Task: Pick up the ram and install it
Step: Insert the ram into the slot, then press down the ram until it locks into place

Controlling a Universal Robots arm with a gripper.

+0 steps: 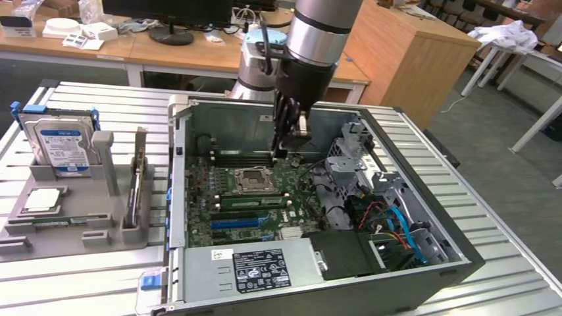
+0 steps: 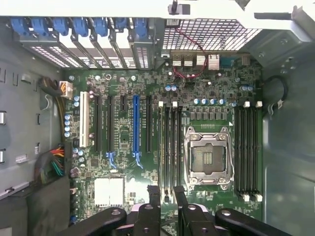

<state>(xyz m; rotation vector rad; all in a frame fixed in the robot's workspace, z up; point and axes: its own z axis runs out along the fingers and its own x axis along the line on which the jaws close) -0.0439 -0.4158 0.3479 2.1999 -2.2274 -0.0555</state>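
Wrist view, gripper (image 2: 166, 191) open and empty above the motherboard (image 2: 123, 78), green ram (image 1: 250, 201) seated in a black slot between processor socket (image 2: 206, 157) and blue card slot (image 2: 136, 123), mid-board inside the case (image 1: 228, 122).

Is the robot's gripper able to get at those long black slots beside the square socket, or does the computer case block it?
Probably yes. The computer case lies with its side open, and the gripper hangs inside it right over the long black slots, with nothing visible between.
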